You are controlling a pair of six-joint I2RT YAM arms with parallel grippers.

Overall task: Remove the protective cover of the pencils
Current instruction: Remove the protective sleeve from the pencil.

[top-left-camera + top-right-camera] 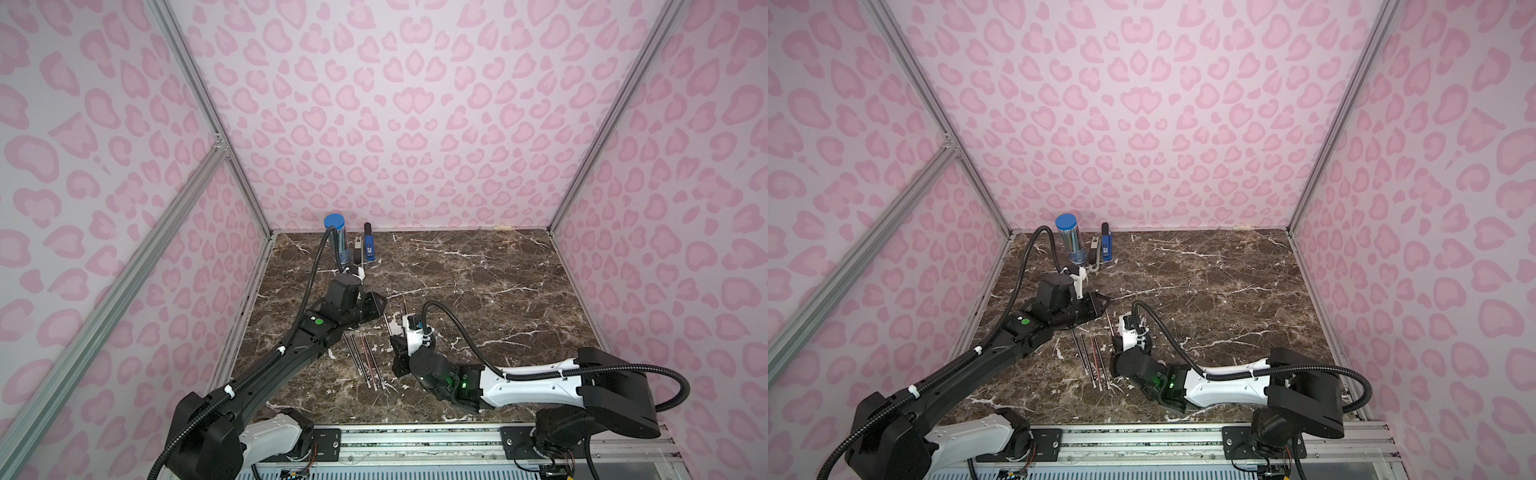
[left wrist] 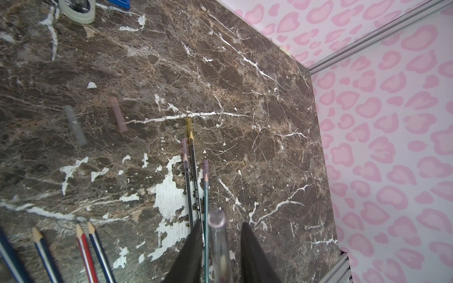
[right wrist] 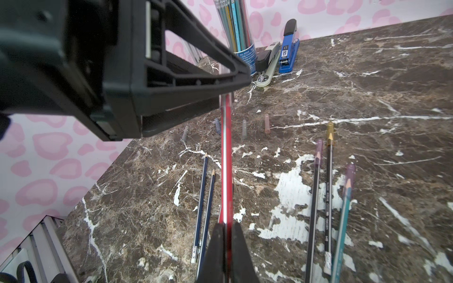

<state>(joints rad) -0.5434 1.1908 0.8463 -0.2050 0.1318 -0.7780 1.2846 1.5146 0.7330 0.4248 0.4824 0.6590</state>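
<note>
- Your right end effector (image 3: 227, 226) was clamped shut on a red pencil (image 3: 226, 159), lifted off the counter (image 3: 380, 110).
- Your left end effector (image 2: 221, 226) stood slightly open, its fingers either side of the clear cap (image 2: 217, 219) on that pencil's tip, narrow gaps showing.
- You had the other pencils (image 3: 329, 186) lying on the counter between the arms: three capped, several bare.
- Farther back on the counter lay four loose caps (image 3: 266, 123).

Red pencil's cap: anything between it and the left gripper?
Nothing visible. The clear cap sits between the open fingers of the left gripper, with a small gap on either side. The right gripper is shut on the red pencil.
</note>
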